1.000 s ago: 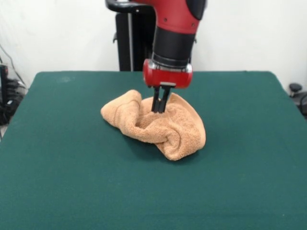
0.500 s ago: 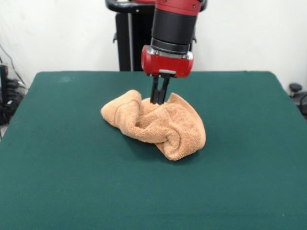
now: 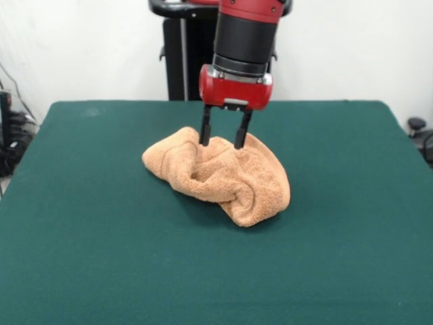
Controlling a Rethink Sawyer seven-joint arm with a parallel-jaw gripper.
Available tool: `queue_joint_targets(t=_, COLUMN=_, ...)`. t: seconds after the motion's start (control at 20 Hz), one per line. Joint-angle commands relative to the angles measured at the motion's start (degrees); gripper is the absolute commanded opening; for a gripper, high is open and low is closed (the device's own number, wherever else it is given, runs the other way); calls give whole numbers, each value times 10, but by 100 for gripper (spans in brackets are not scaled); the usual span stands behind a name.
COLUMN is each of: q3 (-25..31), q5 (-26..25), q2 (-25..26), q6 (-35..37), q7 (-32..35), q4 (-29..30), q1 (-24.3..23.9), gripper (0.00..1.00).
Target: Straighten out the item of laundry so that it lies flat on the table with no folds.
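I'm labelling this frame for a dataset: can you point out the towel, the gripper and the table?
towel (image 3: 233, 177): front view, middle of the crumpled heap.
gripper (image 3: 222, 140): front view, midway between its spread fingertips, over the towel's top.
table (image 3: 101, 257): front view, bare green cloth near the camera.

Orange-tan towel (image 3: 223, 172), dark green table (image 3: 135, 271), red-black pincer (image 3: 222, 141).

- The towel (image 3: 220, 176) lies bunched on the table (image 3: 101, 257), a little behind the table's middle.
- The gripper (image 3: 222, 142) hangs over the towel's rear edge, its two fingers spread apart, tips above the cloth.
- The arm (image 3: 245, 40) comes down from above, behind the towel.
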Motion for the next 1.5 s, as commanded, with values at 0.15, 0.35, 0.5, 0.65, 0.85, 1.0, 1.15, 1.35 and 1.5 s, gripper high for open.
queue_joint_targets(t=0.15, q3=47, q5=8, q2=22, q6=4, q7=99, q4=42, q1=12, gripper=100)
queue_joint_targets(t=0.35, q3=53, q5=10, q2=23, q6=3, q7=100, q4=45, q1=11, gripper=100)
queue_joint_targets(t=0.5, q3=50, q5=18, q2=29, q6=4, q7=112, q4=46, q1=22, gripper=100)
queue_joint_targets(t=0.65, q3=44, q5=31, q2=38, q6=-3, q7=132, q4=46, q1=40, gripper=100)
queue_joint_targets(t=0.85, q3=34, q5=46, q2=39, q6=-2, q7=148, q4=50, q1=58, gripper=100)
queue_joint_targets(t=1.0, q3=29, q5=58, q2=36, q6=1, q7=156, q4=53, q1=70, gripper=100)
queue_joint_targets(t=1.15, q3=27, q5=68, q2=33, q6=7, q7=159, q4=55, q1=79, gripper=100)
queue_joint_targets(t=1.35, q3=24, q5=78, q2=35, q6=5, q7=154, q4=56, q1=84, gripper=100)
queue_joint_targets(t=1.5, q3=16, q5=85, q2=40, q6=3, q7=153, q4=53, q1=92, gripper=100)
